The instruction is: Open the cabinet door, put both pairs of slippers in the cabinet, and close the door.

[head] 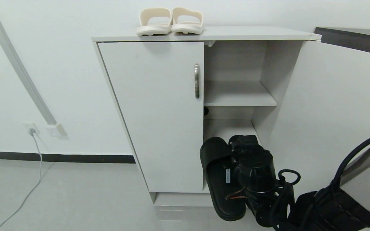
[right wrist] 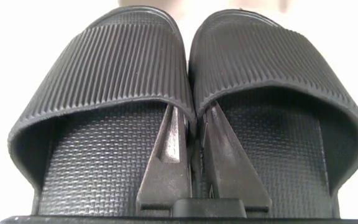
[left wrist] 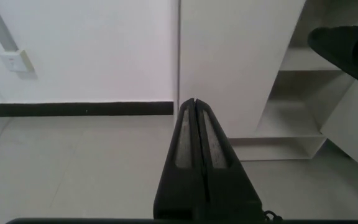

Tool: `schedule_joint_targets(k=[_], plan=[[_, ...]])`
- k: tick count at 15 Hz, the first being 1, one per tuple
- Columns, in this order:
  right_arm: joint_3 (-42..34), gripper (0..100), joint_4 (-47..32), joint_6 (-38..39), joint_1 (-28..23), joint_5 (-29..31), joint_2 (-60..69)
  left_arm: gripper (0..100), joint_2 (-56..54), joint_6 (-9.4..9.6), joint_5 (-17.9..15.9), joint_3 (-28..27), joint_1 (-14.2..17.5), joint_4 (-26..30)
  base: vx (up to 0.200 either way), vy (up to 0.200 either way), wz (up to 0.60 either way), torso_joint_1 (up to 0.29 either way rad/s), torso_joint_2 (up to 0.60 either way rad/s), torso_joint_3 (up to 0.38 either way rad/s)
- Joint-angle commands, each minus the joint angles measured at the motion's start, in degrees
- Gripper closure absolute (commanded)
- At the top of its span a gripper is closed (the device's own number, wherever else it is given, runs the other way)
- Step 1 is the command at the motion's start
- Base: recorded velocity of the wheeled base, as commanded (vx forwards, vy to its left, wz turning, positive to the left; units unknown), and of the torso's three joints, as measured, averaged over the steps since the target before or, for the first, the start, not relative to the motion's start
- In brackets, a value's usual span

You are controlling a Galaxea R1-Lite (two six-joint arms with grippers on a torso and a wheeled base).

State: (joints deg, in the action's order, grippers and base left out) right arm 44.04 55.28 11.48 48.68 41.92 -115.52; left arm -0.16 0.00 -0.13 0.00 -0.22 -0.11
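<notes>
Before the cabinet [head: 149, 128], black slippers [head: 218, 179] lengthwise; toes pointing inward

No readable text, white label [head: 227, 175] on black slipper [head: 217, 160] illegible

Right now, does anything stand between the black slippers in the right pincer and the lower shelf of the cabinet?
Nothing visible does. The right door is open, and the lower shelf shows bare behind the black slippers held by the right pincer. Only the edge of the shut left door lies close beside them.
</notes>
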Motion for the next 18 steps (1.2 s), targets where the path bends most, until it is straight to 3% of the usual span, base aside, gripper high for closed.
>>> schedule_joint_targets(k=[1,3,10,18], plan=[[0.0,100,0.0,0.0,0.0,0.0,-0.8,100,0.2,0.00,0.0,0.0,0.0,0.0,0.000,-0.200,0.00,0.002,0.00,-0.002],[0.0,100,0.2,0.1,0.0,0.0,-2.1,100,0.2,0.00,0.0,0.0,0.0,0.0,0.000,-0.200,0.00,0.002,0.00,0.007],[6.4,100,2.4,1.9,-0.8,-0.4,-11.7,100,0.2,0.00,0.0,0.0,0.0,0.0,0.000,0.000,0.00,0.000,0.00,0.000],[6.7,100,2.4,2.1,-0.9,-0.4,-12.1,100,0.2,0.00,0.0,0.0,0.0,0.0,0.000,0.000,0.00,0.000,0.00,0.000]])
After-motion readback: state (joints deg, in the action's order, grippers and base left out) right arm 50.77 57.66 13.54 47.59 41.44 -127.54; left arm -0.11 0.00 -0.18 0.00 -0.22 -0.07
